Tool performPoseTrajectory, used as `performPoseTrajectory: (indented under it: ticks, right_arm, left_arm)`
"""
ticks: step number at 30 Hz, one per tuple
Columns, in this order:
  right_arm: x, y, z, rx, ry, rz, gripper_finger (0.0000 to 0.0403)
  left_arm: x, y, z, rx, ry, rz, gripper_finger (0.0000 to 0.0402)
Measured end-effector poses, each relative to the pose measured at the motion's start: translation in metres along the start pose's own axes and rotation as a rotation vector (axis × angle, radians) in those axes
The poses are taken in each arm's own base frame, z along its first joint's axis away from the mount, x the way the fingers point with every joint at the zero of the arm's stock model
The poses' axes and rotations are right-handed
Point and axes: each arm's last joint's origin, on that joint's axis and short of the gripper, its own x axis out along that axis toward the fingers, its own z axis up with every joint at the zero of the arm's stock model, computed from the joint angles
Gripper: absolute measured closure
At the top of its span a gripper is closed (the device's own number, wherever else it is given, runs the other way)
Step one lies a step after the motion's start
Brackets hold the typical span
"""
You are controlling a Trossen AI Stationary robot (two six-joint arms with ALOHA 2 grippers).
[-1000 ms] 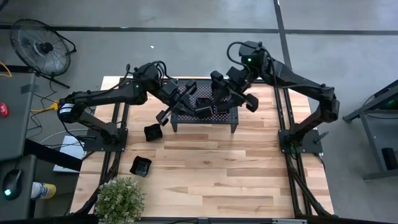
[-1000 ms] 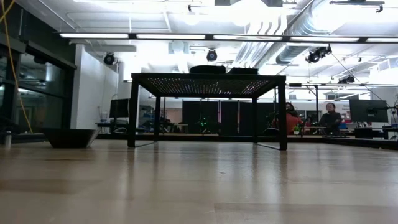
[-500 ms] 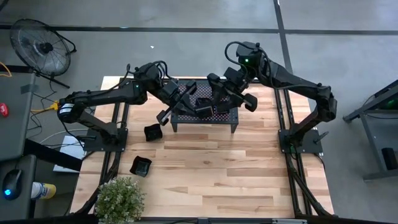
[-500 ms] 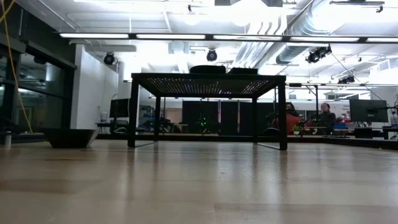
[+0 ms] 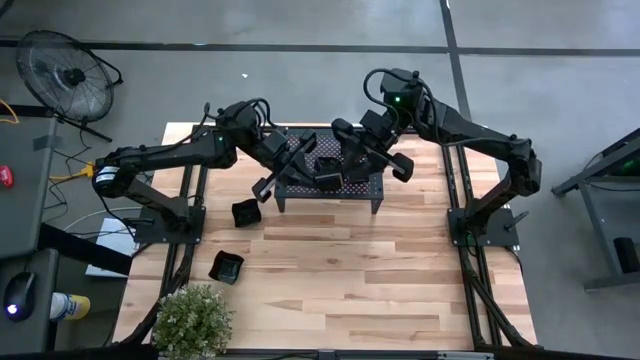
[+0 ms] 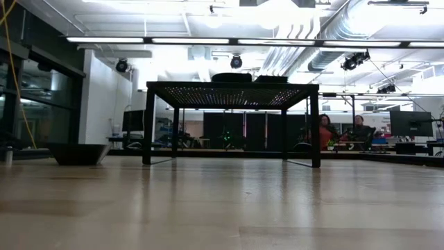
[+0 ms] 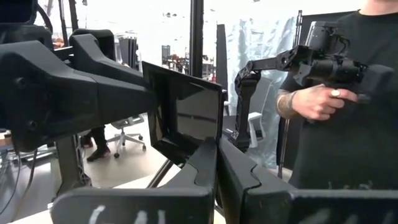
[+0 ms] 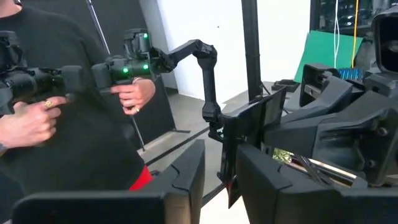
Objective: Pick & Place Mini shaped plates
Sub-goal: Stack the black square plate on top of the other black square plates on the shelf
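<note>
High view: left gripper (image 5: pixel 308 150) and right gripper (image 5: pixel 340 148) meet nose to nose above the large black perforated metal rack (image 5: pixel 375 190) at the back of the light wooden tabletop (image 5: pixel 350 290). Looks like a mid-air handover of one mini plate. The held plate can't be separated from the fingers here. More small glossy black plates sit on the rack (image 5: pixel 328 174). Two lie on the tabletop left of it, one near the rack's corner (image 5: pixel 245 212) and one closer to the front (image 5: pixel 226 266).

Low view: neither arm is visible. The rack (image 6: pixel 229 87) stands on its legs with low dark plates on top (image 6: pixel 232 77). One plate rests on the tabletop far left (image 6: pixel 78 153).

Left wrist view: the fingers are fully closed, pinching the rim of a glossy black square plate (image 7: pixel 186 118) held upright and presented to the other arm.

Right wrist view: that same plate shows edge-on (image 8: pixel 227 155) between the right fingers, which stand partly apart and straddle it. They probably aren't clamped yet, so the left should hold on.
</note>
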Motion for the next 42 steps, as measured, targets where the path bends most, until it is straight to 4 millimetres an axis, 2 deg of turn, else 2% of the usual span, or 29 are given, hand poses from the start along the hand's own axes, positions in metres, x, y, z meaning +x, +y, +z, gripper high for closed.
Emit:
performPoseTrajectory:
  ticks: [8,17,23,32,37,42]
  right_arm:
    - [0.0023,0.0002,-0.0002,0.003,0.001,-0.013,0.0358]
    - [0.003,0.0003,-0.0004,0.001,0.001,-0.012,0.0367]
    - [0.003,0.0,-0.0005,-0.022,0.001,-0.013,0.0399]
    - [0.0028,0.0006,-0.0002,-0.032,0.0,0.013,0.0401]
    - [0.0029,0.0018,-0.0002,-0.031,0.001,0.051,0.0402]
    - [0.003,0.002,-0.0001,-0.031,0.0,0.052,0.0402]
  left_arm:
    - [0.0,0.0,0.0,0.0,0.0,-0.001,0.0401]
    - [0.0,-0.0001,0.0,-0.001,0.001,-0.004,0.0401]
    - [0.0,-0.0001,0.0,-0.001,0.001,-0.004,0.0401]
    - [0.0,0.0006,0.0001,-0.02,-0.004,0.022,0.0397]
    - [-0.0002,0.0012,0.0007,-0.071,-0.011,0.052,0.0372]
    - [-0.0005,0.0024,0.0012,-0.104,-0.021,0.097,0.0307]
